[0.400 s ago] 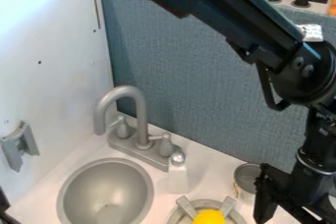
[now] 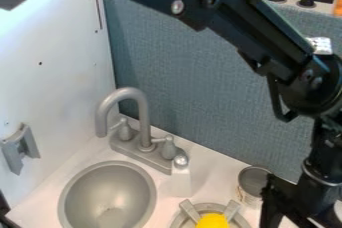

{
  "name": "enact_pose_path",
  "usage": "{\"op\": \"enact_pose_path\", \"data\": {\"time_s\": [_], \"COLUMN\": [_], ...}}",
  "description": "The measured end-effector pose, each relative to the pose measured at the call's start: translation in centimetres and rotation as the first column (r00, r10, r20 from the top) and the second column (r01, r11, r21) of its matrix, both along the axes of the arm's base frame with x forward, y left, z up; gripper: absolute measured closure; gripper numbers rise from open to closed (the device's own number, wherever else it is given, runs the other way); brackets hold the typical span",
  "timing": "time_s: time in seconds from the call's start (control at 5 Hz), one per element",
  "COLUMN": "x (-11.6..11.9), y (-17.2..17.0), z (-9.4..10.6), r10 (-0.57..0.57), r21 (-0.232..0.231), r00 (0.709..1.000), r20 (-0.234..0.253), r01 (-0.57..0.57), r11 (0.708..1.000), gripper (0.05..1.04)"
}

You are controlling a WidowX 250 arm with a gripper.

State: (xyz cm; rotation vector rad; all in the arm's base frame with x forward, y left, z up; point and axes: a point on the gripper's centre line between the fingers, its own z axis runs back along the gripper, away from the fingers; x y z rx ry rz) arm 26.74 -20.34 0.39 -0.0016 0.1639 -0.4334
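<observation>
Blue-gray panel (image 2: 200, 72) behind, gripper (image 2: 292, 214) near right, just beside the metal can (image 2: 252, 182). It's wide open. Positioning stage imo; moving calls for clearance there.

Faucet (image 2: 144, 117), sink (image 2: 110, 189) grey; back wall (image 2: 200, 77) blue-grey; rounded item (image 2: 212, 221) yellow; can (image 2: 254, 182) silvery; arm (image 2: 257, 27) black.

The black gripper (image 2: 297, 220) is just beside the metal can (image 2: 253, 182), near the back edge of the worktop (image 2: 217, 187). The curved faucet (image 2: 142, 112) stands behind the round sink (image 2: 107, 197).
</observation>
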Motion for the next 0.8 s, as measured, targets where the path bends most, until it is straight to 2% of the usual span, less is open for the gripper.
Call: {"op": "enact_pose_path", "data": {"time_s": [0.4,0.8], "x": [0.4,1.8], "y": [-2.0,-3.6], "z": [-1.1,-2.0], "r10": [-0.032,-0.003], "r21": [-0.022,-0.033], "r00": [0.999,1.0], "r20": [-0.019,0.002], "r01": [0.031,0.003], "r11": [0.999,0.999], "gripper": [0.083,0.083]}}
